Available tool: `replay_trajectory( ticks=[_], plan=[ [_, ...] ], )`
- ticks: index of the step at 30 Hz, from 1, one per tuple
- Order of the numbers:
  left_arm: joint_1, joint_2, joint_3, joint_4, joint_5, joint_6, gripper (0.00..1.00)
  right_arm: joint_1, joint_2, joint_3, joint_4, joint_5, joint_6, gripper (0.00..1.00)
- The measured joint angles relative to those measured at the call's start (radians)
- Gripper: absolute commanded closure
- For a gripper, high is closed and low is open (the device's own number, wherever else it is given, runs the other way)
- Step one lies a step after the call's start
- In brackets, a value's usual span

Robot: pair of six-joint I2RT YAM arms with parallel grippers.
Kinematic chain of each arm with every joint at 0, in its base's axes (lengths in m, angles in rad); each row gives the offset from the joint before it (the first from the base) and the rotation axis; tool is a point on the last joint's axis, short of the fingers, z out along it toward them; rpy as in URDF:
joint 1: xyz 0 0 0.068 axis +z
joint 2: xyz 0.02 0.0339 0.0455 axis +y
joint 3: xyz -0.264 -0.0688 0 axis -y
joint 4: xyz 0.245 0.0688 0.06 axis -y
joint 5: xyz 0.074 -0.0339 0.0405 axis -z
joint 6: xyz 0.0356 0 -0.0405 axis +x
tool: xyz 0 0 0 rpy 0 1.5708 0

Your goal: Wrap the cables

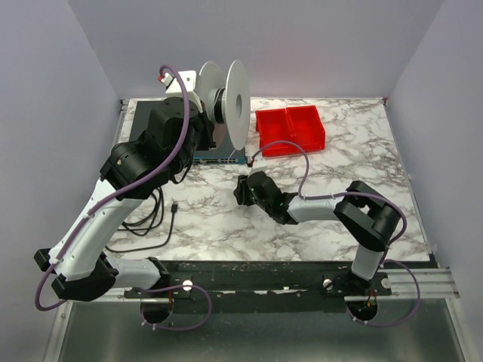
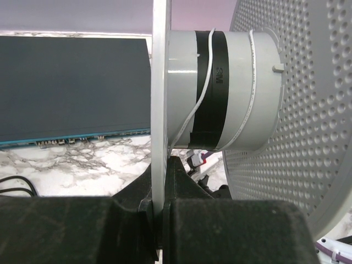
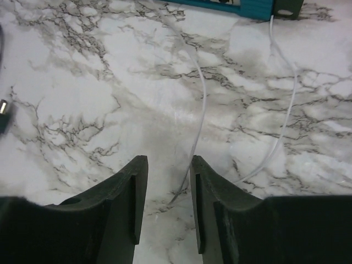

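A white spool [image 1: 226, 98] is held up at the back left, and my left gripper [image 2: 161, 212] is shut on the edge of its thin flange [image 2: 160, 82]. Its grey hub [image 2: 231, 88] carries a band of black tape and a few turns of the pale white cable [image 2: 252, 93]. In the right wrist view the cable [image 3: 201, 104] lies loose on the marble. One strand ends between the fingers of my right gripper [image 3: 169, 165], which is open and low over the table. In the top view that gripper [image 1: 241, 188] sits mid-table, in front of the spool.
A dark flat box with a teal front edge [image 1: 147, 121] lies under the spool at the back left. Two red bins [image 1: 290, 130] stand at the back centre. Black cords [image 1: 151, 219] trail near the left arm, and a plug tip [image 3: 3, 113] shows at the left.
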Motion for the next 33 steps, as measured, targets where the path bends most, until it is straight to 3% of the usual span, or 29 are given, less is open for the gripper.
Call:
replay_trajectory(
  ticks=[3, 4, 10, 23, 33],
  plan=[
    [0.0, 0.0, 0.0, 0.0, -0.001, 0.002, 1.0, 0.016, 0.002, -0.003, -0.001, 0.011, 0.019, 0.97],
    [0.0, 0.0, 0.0, 0.0, -0.002, 0.002, 1.0, 0.021, 0.001, -0.003, -0.002, 0.02, 0.028, 0.99],
    [0.019, 0.002, -0.002, 0.015, -0.011, 0.003, 1.0, 0.081, -0.075, -0.003, -0.135, 0.124, 0.047, 0.99],
    [0.23, 0.188, 0.001, 0.12, -0.057, -0.001, 1.0, 0.435, -0.485, 0.069, -0.618, 0.371, 0.077, 0.99],
    [0.289, 0.294, 0.06, 0.15, -0.074, 0.041, 1.0, 0.61, -0.547, 0.298, -0.954, 0.585, 0.091, 0.99]
  ],
)
